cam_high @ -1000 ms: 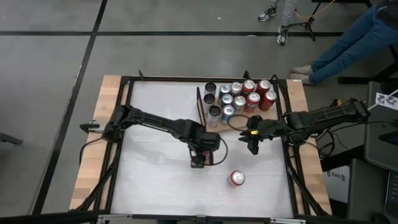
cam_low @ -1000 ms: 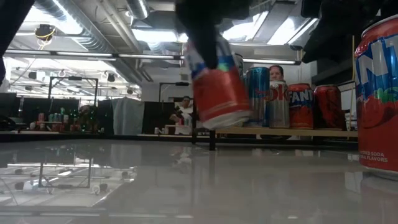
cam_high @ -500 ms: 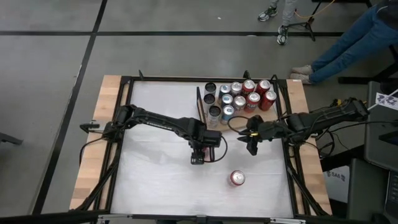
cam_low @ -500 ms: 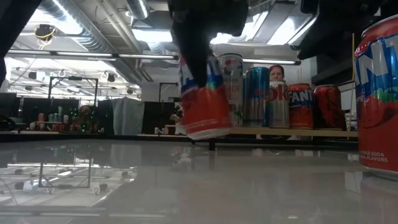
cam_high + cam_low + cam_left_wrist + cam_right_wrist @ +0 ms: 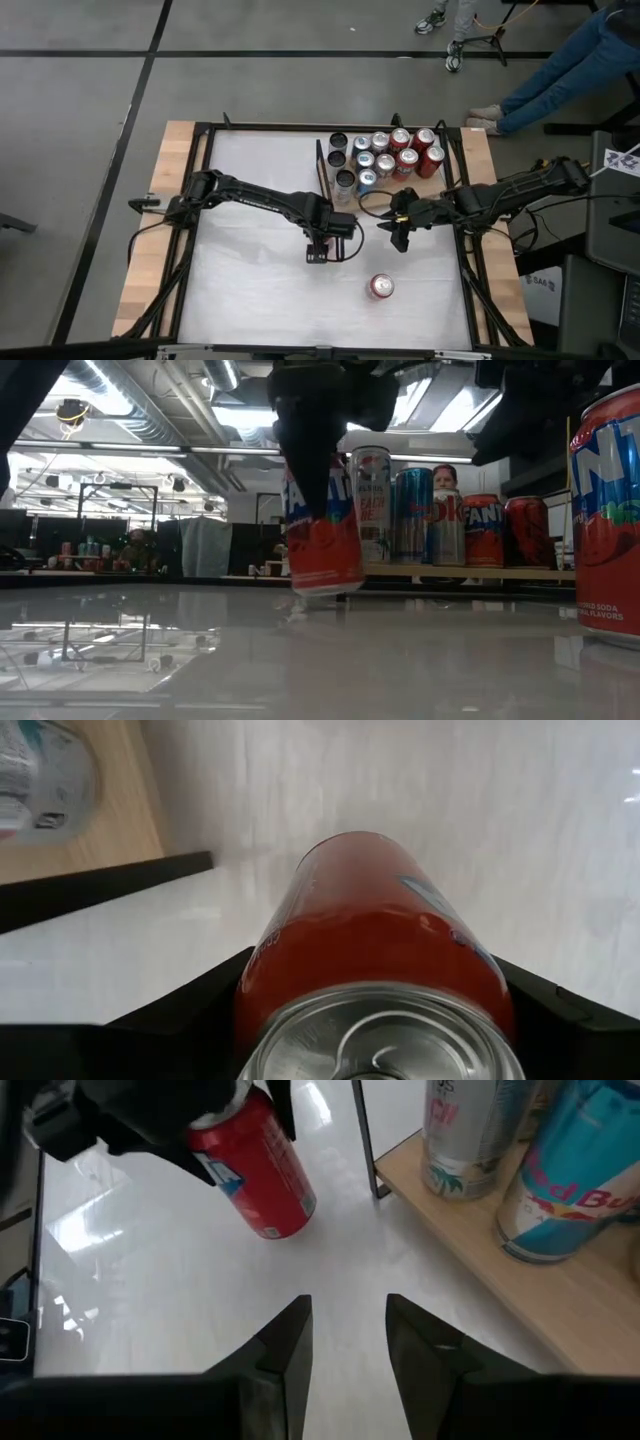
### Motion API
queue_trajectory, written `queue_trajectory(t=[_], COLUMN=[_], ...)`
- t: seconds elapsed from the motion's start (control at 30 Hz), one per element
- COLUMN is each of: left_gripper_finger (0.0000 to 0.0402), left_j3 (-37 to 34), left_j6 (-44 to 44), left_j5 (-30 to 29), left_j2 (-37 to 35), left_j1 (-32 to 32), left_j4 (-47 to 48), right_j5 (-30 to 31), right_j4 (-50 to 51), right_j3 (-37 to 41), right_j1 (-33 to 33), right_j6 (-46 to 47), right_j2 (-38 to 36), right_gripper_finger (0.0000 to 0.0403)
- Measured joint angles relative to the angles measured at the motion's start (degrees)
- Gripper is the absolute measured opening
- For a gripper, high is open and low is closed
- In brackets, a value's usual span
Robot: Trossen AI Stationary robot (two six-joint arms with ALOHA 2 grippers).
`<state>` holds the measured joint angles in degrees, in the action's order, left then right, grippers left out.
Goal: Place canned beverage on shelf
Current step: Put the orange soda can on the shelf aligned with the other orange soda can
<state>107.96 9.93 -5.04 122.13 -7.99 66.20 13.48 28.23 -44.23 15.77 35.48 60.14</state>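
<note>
1. The left gripper (image 5: 318,250) sits at the centre of the high view, clamped from above on a red can (image 5: 322,538), with 1 dark finger on each side of the can body in the left wrist view.
2. The red can's long axis runs nearly upright, tilted a little. In the low view its base hangs just above the white counter (image 5: 250,280), or barely touches it; I cannot tell which.
3. The shelf (image 5: 322,186) lies toward the upper right of the frame from that gripper. Its near edge, with the black upright frame, is close by, so the carry looks short: up and to the right.
4. The left arm holds the load, so it is the one to place it. The right gripper (image 5: 399,238) waits right of centre, just below the shelf, with its fingers narrowly apart and empty.
5. The can is red with a blue and white label and a silver top. About 10 cans (image 5: 385,155) already crowd the shelf, and the bare board lies along its lower edge.
6. Another red can (image 5: 381,287) stands alone on the counter, lower right of centre.
</note>
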Motion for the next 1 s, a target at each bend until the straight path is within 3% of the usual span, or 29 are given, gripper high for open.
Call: queue_trajectory(t=[0.77, 1.0], left_gripper_finger=[0.03, 0.0334], left_j3=[0.0, 0.0], left_j6=[1.2, 0.6], left_j5=[0.0, 1.1], left_j2=[1.6, 1.6], left_j1=[0.0, -0.1], left_j4=[-0.5, -0.8], right_j5=[-0.6, -0.6], right_j4=[-2.4, -2.4], right_j3=[0.0, 0.0], right_j1=[0.0, 0.0], right_j6=[0.0, 0.0], right_j2=[2.5, 2.5], right_gripper_finger=[0.0117, 0.0117])
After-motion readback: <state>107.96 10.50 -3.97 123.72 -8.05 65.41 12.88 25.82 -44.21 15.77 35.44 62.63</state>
